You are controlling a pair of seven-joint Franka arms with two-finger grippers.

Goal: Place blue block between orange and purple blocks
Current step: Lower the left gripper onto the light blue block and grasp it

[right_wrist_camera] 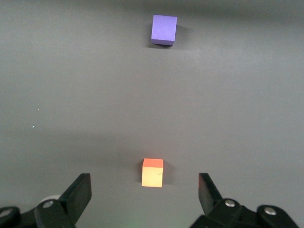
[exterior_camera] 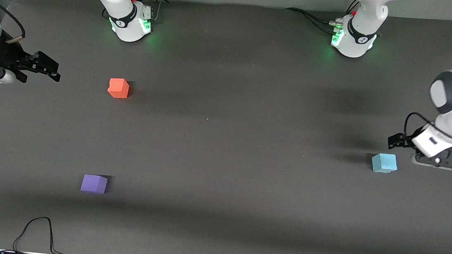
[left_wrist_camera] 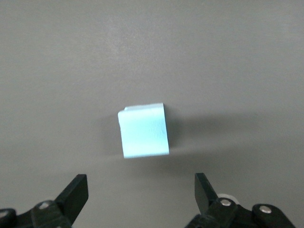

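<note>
Three blocks (blue point(exterior_camera: 384, 163) apart)

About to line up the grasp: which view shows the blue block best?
The left wrist view: the blue block sits large and unobstructed ahead of the open left gripper. The front view shows it small, beside that gripper. The right wrist view misses it.

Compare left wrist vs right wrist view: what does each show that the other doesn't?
Left wrist only: the small light sky-blue matte cube on the table, between and ahead of the left end effector's open fingers.
Right wrist only: the small orange-red matte cube and the small violet-purple matte cube, with the open right end effector holding nothing.
Shared: the dark grey table surface, and open, empty fingers.
</note>
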